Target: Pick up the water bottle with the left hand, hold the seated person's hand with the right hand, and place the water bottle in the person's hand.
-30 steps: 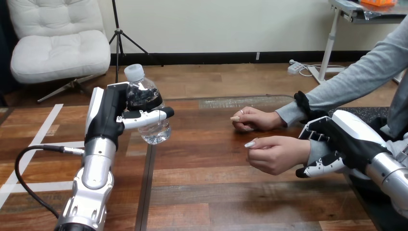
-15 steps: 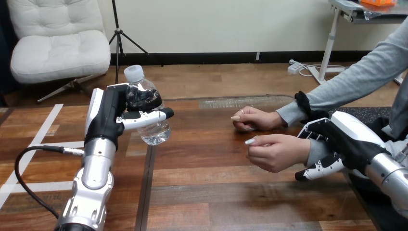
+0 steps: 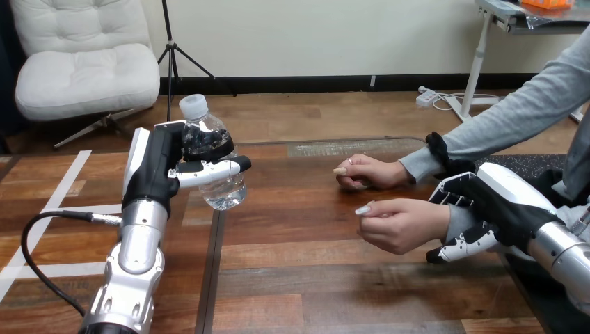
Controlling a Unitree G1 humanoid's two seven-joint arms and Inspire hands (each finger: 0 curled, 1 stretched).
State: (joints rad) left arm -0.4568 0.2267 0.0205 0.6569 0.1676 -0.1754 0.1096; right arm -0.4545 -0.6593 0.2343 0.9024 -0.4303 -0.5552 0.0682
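The left hand (image 3: 156,170) curls its fingers round the single water bottle (image 3: 224,189) above the tabletop (image 3: 313,278); the right hand's (image 3: 504,202) spread fingers flank the nearer wrist (image 3: 453,217) of the person's two hands (image 3: 400,224).

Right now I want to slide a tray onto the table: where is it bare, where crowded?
Bare: the stretch of table between the water bottle in the left hand and the person's nearer hand, and the near strip in front of them. Crowded: the right side, where that hand, the person's farther hand and the right hand sit close together.
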